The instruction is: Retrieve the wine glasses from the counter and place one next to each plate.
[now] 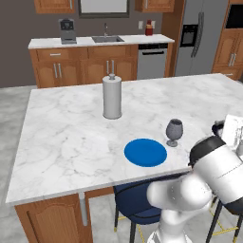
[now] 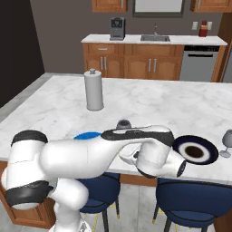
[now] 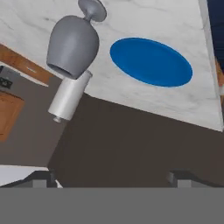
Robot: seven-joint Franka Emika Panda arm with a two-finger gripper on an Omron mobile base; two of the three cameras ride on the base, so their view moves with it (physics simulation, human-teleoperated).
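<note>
The two dark finger tips (image 3: 43,177) sit wide apart at the bottom of the hand view, with nothing between them, so the gripper (image 3: 111,179) is released and holds no glass. Just past the fingers, that view (rolled nearly upside down) shows the wider, darker wine glass (image 3: 73,43) standing on the white marble counter (image 3: 144,17), close beside the bright blue plate (image 3: 151,61). In the left base view this same glass (image 1: 173,132) stands upright just to the right of the blue plate (image 1: 145,152), near the near edge of the counter (image 1: 61,137). The tall grey cylinder with a knob top (image 1: 112,98) stands farther back, toward the middle of the slab. In the right base view the white arm (image 2: 90,156) reaches across the near edge. To its right lies the dark navy plate with a white ring (image 2: 195,151). The slimmer wine glass (image 2: 226,143) stands just right of that plate, at the picture's right edge. Blue stools (image 2: 195,199) sit below the counter edge.
</note>
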